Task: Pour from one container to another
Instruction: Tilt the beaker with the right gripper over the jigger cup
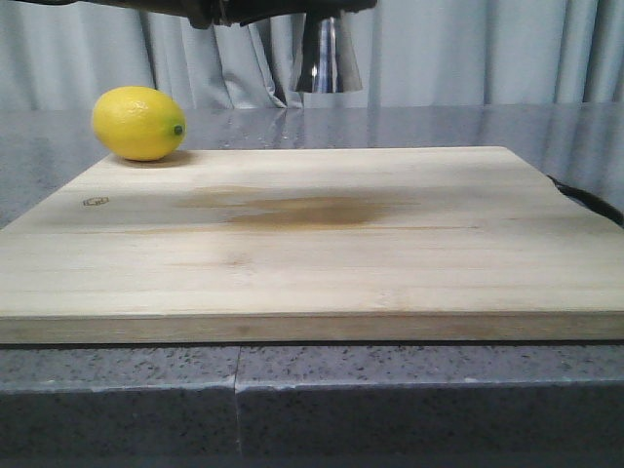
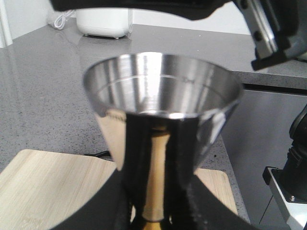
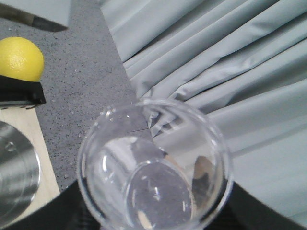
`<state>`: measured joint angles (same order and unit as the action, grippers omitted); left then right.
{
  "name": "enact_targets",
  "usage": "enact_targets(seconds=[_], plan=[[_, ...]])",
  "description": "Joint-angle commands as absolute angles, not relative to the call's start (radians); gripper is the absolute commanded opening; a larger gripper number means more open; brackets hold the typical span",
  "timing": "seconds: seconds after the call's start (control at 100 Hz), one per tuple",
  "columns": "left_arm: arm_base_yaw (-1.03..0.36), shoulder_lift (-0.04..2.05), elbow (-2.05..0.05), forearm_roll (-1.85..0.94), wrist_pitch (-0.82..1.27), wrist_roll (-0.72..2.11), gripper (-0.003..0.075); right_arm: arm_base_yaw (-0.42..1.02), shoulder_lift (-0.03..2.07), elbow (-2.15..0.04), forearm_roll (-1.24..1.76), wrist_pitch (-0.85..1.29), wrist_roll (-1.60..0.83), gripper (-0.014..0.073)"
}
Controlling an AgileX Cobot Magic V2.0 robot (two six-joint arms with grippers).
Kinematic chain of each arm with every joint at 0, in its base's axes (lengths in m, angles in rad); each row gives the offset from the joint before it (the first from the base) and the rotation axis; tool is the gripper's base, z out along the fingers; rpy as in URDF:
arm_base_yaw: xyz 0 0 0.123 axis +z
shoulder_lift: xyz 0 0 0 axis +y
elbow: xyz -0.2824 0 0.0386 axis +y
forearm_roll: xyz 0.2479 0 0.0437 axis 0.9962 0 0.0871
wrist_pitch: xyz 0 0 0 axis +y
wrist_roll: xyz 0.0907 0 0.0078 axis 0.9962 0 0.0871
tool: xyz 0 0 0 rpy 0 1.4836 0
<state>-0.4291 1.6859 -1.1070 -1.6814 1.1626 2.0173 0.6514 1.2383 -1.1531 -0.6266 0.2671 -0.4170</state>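
Note:
My left gripper [image 2: 156,201] is shut on the steel jigger [image 2: 160,96], its black fingers [image 2: 211,211] clamped at the narrow waist by the gold band. The jigger is upright and its open upper cone looks empty. In the front view only its lower cone [image 1: 327,54] shows, hanging high above the board's far edge. My right gripper [image 3: 153,223] is shut on the clear glass beaker [image 3: 153,167], held beside and above the jigger's rim [image 3: 14,177]. I cannot tell whether the beaker holds liquid. The beaker is out of the front view.
A wooden cutting board [image 1: 312,244] with a brown stain covers the grey stone counter [image 1: 117,390]. A yellow lemon [image 1: 138,123] sits at its far left corner. Grey curtains [image 1: 487,49] hang behind. A white appliance [image 2: 103,21] stands far back on the counter.

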Motion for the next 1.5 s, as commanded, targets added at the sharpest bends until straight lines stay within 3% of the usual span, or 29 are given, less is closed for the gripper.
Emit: enact_targets(seconds=[0.0,1.49], plan=[[-0.439,1.633,-1.137,-1.761,1.243,2.008,-0.0019,0.656,1.213,-1.194,-0.668,0.184,-0.420,0.0204],[-0.439,1.633,-1.137,-1.761,1.197,2.008,-0.0019,0.660,1.213,-1.194,-0.744,0.178,-0.420,0.0204]])
